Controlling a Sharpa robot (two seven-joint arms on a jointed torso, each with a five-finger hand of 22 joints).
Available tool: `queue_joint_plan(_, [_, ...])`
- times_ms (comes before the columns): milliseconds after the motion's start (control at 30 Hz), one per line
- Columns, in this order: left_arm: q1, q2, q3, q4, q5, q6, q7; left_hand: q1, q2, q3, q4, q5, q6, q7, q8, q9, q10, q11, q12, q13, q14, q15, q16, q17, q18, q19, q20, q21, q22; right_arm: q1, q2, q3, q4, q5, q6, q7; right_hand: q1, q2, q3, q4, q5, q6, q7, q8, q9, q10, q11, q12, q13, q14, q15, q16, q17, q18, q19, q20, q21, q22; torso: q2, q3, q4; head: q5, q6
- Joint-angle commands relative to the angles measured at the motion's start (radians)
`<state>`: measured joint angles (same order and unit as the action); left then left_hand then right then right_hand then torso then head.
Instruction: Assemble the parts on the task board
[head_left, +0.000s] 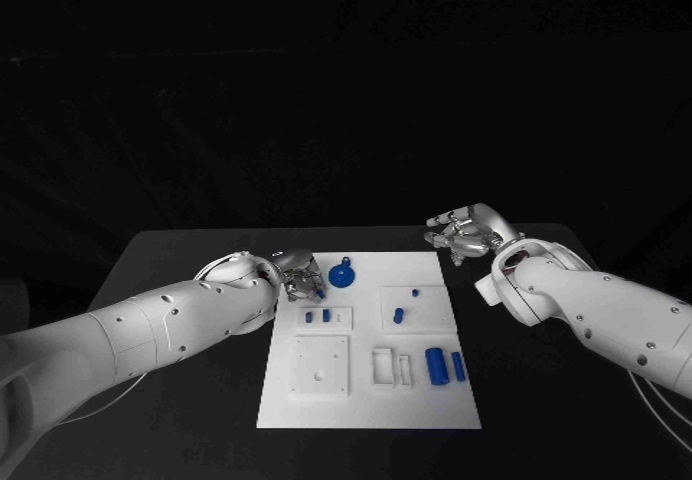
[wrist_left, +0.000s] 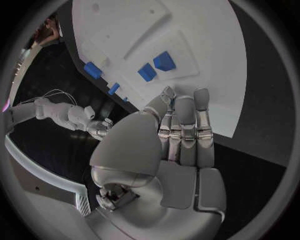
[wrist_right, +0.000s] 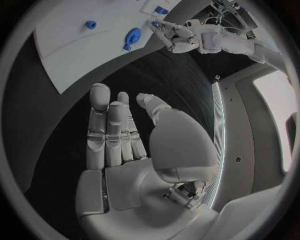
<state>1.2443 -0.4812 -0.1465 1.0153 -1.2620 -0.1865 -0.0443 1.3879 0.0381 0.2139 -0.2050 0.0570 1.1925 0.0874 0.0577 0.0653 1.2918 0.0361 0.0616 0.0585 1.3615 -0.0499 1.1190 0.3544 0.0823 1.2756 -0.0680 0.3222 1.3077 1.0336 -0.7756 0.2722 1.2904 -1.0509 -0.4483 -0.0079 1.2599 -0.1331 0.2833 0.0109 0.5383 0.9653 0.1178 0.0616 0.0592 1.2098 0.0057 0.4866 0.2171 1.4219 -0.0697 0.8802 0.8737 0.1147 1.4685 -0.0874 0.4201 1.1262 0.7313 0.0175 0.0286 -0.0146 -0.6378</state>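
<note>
The left hand (head_left: 296, 274) is at the left edge of the task board (head_left: 433, 405), near the far corner. Its fingers are nearly shut, and it holds a small blue part. The right hand (head_left: 464, 232) hovers off the board's far right corner, over the black table (head_left: 159, 260). It is nearly shut and holds nothing.

Just past the left hand, at about 3 o'clock from it, lies a round blue part with a short stem (head_left: 342, 275). The stem points away from the robot, toward 12 o'clock.

From there, at about 4 o'clock, two small blue parts (head_left: 402, 305) sit on a raised white block. Nearer the robot, two short blue pegs (head_left: 317, 316) lie side by side by the left edge. At the near right, two long blue cylinders (head_left: 447, 367) lie flat. Their long sides run from 12 to 6 o'clock, straight toward the robot.

I think one part is picked up already, so this looks like the placing step. The round blue part is closest to the left hand. Next, that hand would need to set its part down and open its fingers.
</note>
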Motion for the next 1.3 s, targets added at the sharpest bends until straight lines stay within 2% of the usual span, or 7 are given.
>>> queue_joint_plan(33, [-0.005,0.004,-0.003,0.006,0.006,0.015,0.005,0.000,0.013,0.002,-0.006,0.006,0.000,0.006,0.005,0.000,-0.003,0.003,-0.002,0.001,0.006,0.000,-0.003,0.000,0.009,0.000,0.000,0.006,0.018,0.000,0.000,0.000,0.001,-0.001,0.001,0.009,-0.001,-0.005,0.004,0.000,0.002,0.002,0.004,-0.002,0.001,0.004,0.001,0.002,-0.001,-0.001,-0.001,0.002,-0.001,0.013,0.038,-0.004,0.002,-0.001,0.000,-0.0004,0.0009,-0.001,-0.001])
queue_joint_plan(600, [-0.006,0.001,-0.003,0.009,0.002,0.001,0.010,0.002,0.013,0.001,-0.010,0.007,0.002,0.006,0.005,0.000,-0.002,0.002,-0.002,0.001,0.007,0.000,-0.003,0.000,0.010,0.002,0.000,0.006,0.019,0.000,0.000,0.000,0.000,-0.001,0.001,0.008,-0.001,-0.005,0.004,0.000,0.002,0.002,0.004,-0.002,0.001,0.004,0.001,0.002,-0.001,-0.001,-0.001,0.002,-0.001,0.013,0.038,-0.004,0.002,-0.001,0.000,-0.0007,0.0022,-0.003,-0.003])
queue_joint_plan(867, [-0.006,0.003,-0.004,0.007,-0.022,-0.007,0.010,0.004,0.008,0.001,-0.016,0.007,-0.003,0.008,0.005,0.000,-0.008,0.005,-0.002,0.001,0.004,0.001,-0.005,0.000,0.010,0.000,0.000,0.006,0.019,0.000,0.000,0.000,0.001,-0.001,0.002,0.008,-0.001,-0.005,0.004,0.000,0.002,0.002,0.004,-0.002,0.001,0.004,0.001,0.002,-0.001,-0.001,-0.001,0.002,-0.001,0.013,0.038,-0.004,0.002,-0.001,0.000,-0.0006,0.0007,-0.001,-0.002])
queue_joint_plan(1067, [-0.006,0.004,-0.008,0.006,-0.029,-0.005,0.002,0.002,-0.006,0.003,-0.023,0.003,-0.056,0.018,0.003,-0.003,-0.030,0.016,-0.002,0.001,-0.010,0.010,-0.009,-0.001,0.012,-0.013,0.007,0.005,0.020,0.000,0.001,0.000,0.000,-0.002,0.002,0.006,-0.001,-0.005,0.004,0.000,0.002,0.002,0.004,-0.002,0.001,0.004,0.001,0.002,-0.001,-0.001,-0.001,0.002,-0.001,0.013,0.038,-0.004,0.002,-0.001,0.000,-0.0007,0.0004,0.000,-0.003])
queue_joint_plan(1200, [-0.006,0.004,-0.010,0.008,-0.028,-0.003,0.001,-0.006,-0.017,0.011,-0.028,0.003,-0.086,0.016,0.003,-0.003,-0.043,0.019,-0.002,0.001,-0.015,0.013,-0.002,0.000,0.016,-0.017,0.012,0.008,0.020,0.000,0.000,0.000,0.000,-0.002,0.002,0.005,-0.002,-0.005,0.005,-0.003,0.001,0.004,0.004,-0.001,0.002,0.005,0.001,0.003,-0.001,-0.002,-0.001,0.002,-0.002,0.012,0.037,-0.004,0.003,-0.002,0.000,-0.0009,0.0025,-0.001,-0.003])
queue_joint_plan(1300, [-0.006,0.002,-0.012,0.009,-0.026,-0.007,0.002,-0.010,-0.022,0.015,-0.029,0.002,-0.104,0.013,0.003,-0.004,-0.049,0.020,-0.002,0.001,-0.019,0.014,0.001,-0.001,0.016,-0.020,0.013,0.009,0.020,0.000,0.000,0.000,0.000,-0.003,0.003,0.005,-0.002,-0.005,0.005,-0.003,0.001,0.004,0.004,-0.001,0.002,0.005,0.001,0.003,-0.001,-0.002,-0.001,0.002,-0.002,0.012,0.037,-0.004,0.003,-0.002,0.000,-0.0012,0.0014,-0.002,-0.002])
